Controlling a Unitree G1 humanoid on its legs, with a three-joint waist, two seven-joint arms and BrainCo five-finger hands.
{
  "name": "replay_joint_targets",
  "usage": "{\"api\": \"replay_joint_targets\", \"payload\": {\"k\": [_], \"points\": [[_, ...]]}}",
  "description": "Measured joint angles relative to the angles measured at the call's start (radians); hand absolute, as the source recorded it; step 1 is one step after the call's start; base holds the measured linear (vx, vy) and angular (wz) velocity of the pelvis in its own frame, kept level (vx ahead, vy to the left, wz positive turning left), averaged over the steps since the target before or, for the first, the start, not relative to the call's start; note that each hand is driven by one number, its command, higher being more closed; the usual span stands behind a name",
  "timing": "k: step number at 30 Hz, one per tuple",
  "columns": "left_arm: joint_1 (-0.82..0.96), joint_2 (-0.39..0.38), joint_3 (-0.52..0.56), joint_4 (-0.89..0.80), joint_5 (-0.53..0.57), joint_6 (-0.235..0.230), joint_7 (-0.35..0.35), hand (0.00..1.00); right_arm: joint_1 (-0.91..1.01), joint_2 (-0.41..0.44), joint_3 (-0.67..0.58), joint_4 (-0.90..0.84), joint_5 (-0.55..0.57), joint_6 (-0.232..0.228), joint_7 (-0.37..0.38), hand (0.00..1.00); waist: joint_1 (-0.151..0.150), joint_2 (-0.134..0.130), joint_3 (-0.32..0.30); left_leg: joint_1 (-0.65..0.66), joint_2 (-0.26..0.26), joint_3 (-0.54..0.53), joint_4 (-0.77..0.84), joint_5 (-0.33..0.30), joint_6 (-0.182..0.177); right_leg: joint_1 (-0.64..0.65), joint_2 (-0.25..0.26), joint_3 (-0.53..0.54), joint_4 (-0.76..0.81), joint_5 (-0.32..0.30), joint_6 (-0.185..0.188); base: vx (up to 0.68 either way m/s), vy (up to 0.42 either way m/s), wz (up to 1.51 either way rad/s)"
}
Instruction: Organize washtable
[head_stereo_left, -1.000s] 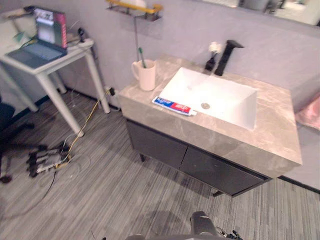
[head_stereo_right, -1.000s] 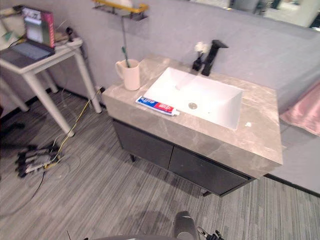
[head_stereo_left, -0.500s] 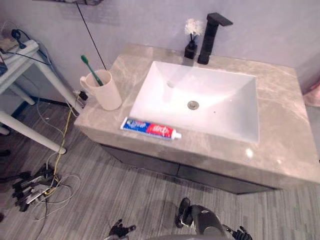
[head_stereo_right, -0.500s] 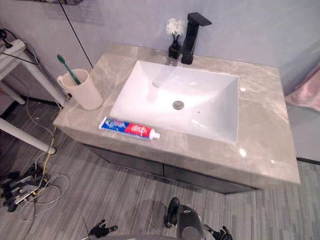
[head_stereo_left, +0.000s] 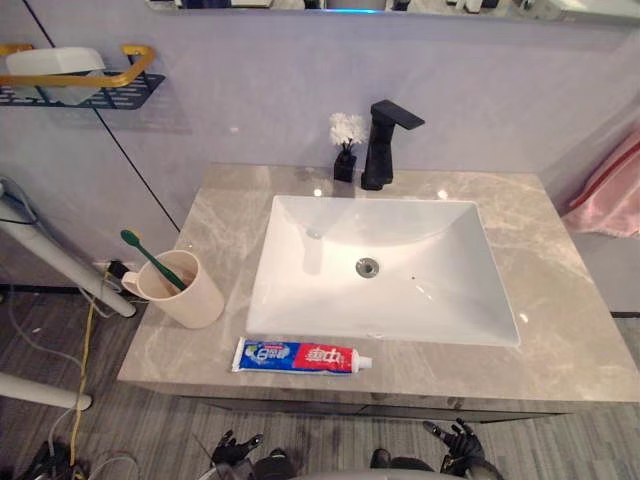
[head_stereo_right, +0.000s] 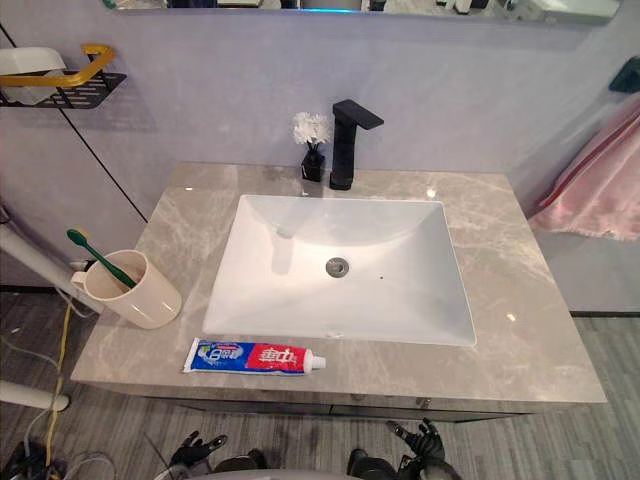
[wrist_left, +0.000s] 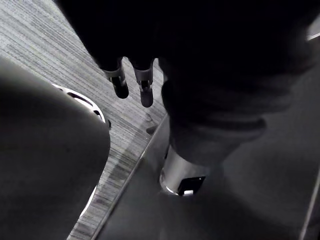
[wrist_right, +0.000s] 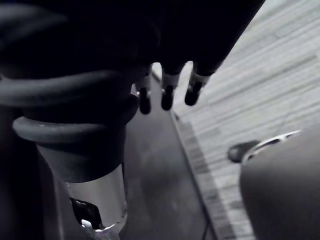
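Toothpaste (head_stereo_left: 300, 356) lies loose at the counter's (head_stereo_left: 560, 350) front edge — untidied; left hand (wrist_left: 144, 87) and right hand (wrist_right: 168, 92) hang below, seemingly slack, empty.

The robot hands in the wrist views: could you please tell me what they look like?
The left robot hand has slim silver fingers ending in dark rounded tips, beside a black ribbed cover; a thicker silver thumb stands apart. The right robot hand is built the same: silver fingers, dark tips, black ribbed cover, silver thumb.

txt: toothpaste tube (head_stereo_left: 300, 356): "中華" on red
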Motion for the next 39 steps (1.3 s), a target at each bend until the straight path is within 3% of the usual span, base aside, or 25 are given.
{"api": "replay_joint_targets", "payload": {"k": [6,8,9,13,15,17,18,20,21,23,25,26,29,31,34,35,39], "points": [[0.001,-0.017,0.028,0.004,-0.004,0.007,-0.004,0.00,0.026,-0.012,-0.101,0.058,-0.002,0.009,0.009,0.00,-0.020,0.035,0.002,0.001,0.016,-0.028,0.117,-0.123,0.004,-0.016,-0.012,0.064,0.029,0.010,0.021,-0.04,0.160,-0.40],[0.000,-0.029,0.026,0.004,-0.004,0.008,-0.004,0.00,0.052,-0.020,-0.122,0.064,-0.001,0.023,0.009,0.00,-0.022,0.051,0.003,-0.036,0.016,-0.055,0.162,-0.172,0.031,-0.052,-0.014,0.065,0.063,0.008,0.034,-0.11,0.164,-0.05],[0.000,-0.030,0.018,0.001,-0.003,0.006,-0.005,0.00,0.071,-0.010,-0.139,0.061,0.000,0.030,0.009,0.00,-0.024,0.055,0.004,-0.046,-0.005,-0.064,0.176,-0.186,0.049,-0.061,-0.040,0.044,0.099,0.000,0.052,-0.15,0.227,0.27],[0.002,0.005,-0.054,-0.016,0.035,-0.007,-0.005,0.00,0.109,0.026,-0.133,0.001,0.002,0.042,0.010,0.00,-0.039,0.010,0.003,-0.050,-0.074,-0.050,0.173,-0.196,0.076,-0.074,-0.134,-0.015,0.140,0.011,0.080,-0.15,0.196,0.25],[0.004,0.018,-0.094,-0.016,0.064,-0.009,-0.005,0.00,0.109,0.032,-0.125,-0.030,0.001,0.043,0.011,0.00,-0.037,0.016,0.007,-0.040,-0.075,0.016,0.169,-0.191,0.089,-0.075,-0.157,-0.016,0.124,0.040,0.086,-0.14,0.173,-0.28],[0.007,0.016,-0.099,-0.018,0.077,-0.014,-0.005,0.00,0.104,0.020,-0.091,-0.055,-0.001,0.045,0.011,0.00,-0.023,0.019,0.005,-0.015,-0.067,0.091,0.120,-0.161,0.135,-0.077,-0.159,-0.067,0.090,0.109,0.047,-0.15,0.137,-0.87],[0.007,0.012,-0.102,-0.016,0.085,-0.014,-0.007,0.00,0.092,0.008,-0.058,-0.058,-0.002,0.045,0.012,0.00,-0.014,0.025,0.003,0.006,-0.058,0.136,0.073,-0.140,0.151,-0.095,-0.162,-0.138,0.126,0.120,0.004,-0.14,0.117,-1.09],[0.010,0.033,-0.101,-0.010,0.097,-0.012,-0.027,0.00,0.092,0.001,-0.051,-0.056,-0.001,0.046,0.012,0.00,-0.018,0.032,0.001,0.032,-0.040,0.176,0.010,-0.103,0.152,-0.115,-0.161,-0.185,0.282,0.094,-0.025,-0.08,0.110,-0.88],[0.017,0.031,-0.102,-0.010,0.094,-0.012,-0.050,0.00,0.094,0.004,-0.044,-0.055,-0.001,0.044,0.013,0.00,-0.015,0.032,0.000,0.048,-0.029,0.196,-0.021,-0.080,0.139,-0.109,-0.151,-0.178,0.376,0.059,-0.027,-0.03,0.043,-0.58],[0.026,0.036,-0.113,-0.018,0.096,-0.009,-0.067,0.00,0.095,0.004,-0.030,-0.052,-0.001,0.043,0.021,0.00,-0.013,0.029,-0.003,0.062,-0.031,0.204,-0.056,-0.052,0.128,-0.066,-0.131,-0.174,0.398,0.040,-0.006,0.02,-0.022,-0.33],[0.027,0.025,-0.121,-0.016,0.095,-0.014,-0.066,0.00,0.075,-0.016,-0.017,0.004,-0.001,0.041,0.043,0.00,-0.010,0.015,-0.023,0.061,-0.070,0.205,-0.121,-0.005,0.126,-0.009,-0.119,-0.176,0.254,0.014,0.025,0.02,-0.083,0.03],[0.027,0.013,-0.122,-0.012,0.093,-0.017,-0.066,0.00,0.050,-0.040,-0.018,0.082,-0.005,0.046,0.076,0.00,-0.004,0.019,-0.040,0.075,-0.106,0.198,-0.214,0.057,0.122,0.030,-0.105,-0.179,0.121,0.009,0.019,0.00,-0.126,0.15],[0.027,0.010,-0.112,0.003,0.072,-0.016,-0.066,0.00,0.029,-0.060,-0.043,0.146,-0.012,0.051,0.104,0.00,0.016,0.025,-0.044,0.115,-0.143,0.191,-0.352,0.146,0.111,0.075,-0.086,-0.177,-0.004,0.004,0.028,-0.04,-0.113,0.11],[0.025,0.009,-0.074,0.007,0.070,-0.015,-0.069,0.00,0.028,-0.053,-0.075,0.156,-0.010,0.052,0.115,0.00,0.020,0.021,-0.040,0.118,-0.151,0.179,-0.358,0.156,0.103,0.099,-0.084,-0.178,-0.033,-0.012,0.050,-0.09,-0.103,0.10],[0.024,-0.006,-0.043,0.021,0.071,-0.015,-0.071,0.00,0.028,-0.053,-0.104,0.174,0.008,0.053,0.121,0.00,0.024,0.031,-0.046,0.133,-0.140,0.161,-0.358,0.163,0.093,0.106,-0.078,-0.171,-0.023,-0.026,0.049,-0.04,-0.051,-0.04],[0.007,-0.005,-0.014,0.037,0.053,-0.013,-0.087,0.00,0.010,-0.043,-0.104,0.222,0.040,0.051,0.121,0.00,0.041,0.002,-0.038,0.144,-0.154,0.142,-0.358,0.152,0.094,0.137,-0.074,-0.168,-0.052,-0.029,0.038,0.00,0.000,0.00],[0.007,-0.005,-0.014,0.037,0.053,-0.013,-0.087,0.00,0.009,-0.043,-0.104,0.222,0.040,0.051,0.121,0.00,0.041,0.002,-0.038,0.144,-0.154,0.141,-0.358,0.152,0.094,0.137,-0.074,-0.169,-0.053,-0.029,0.038,0.00,0.000,0.00]]}}
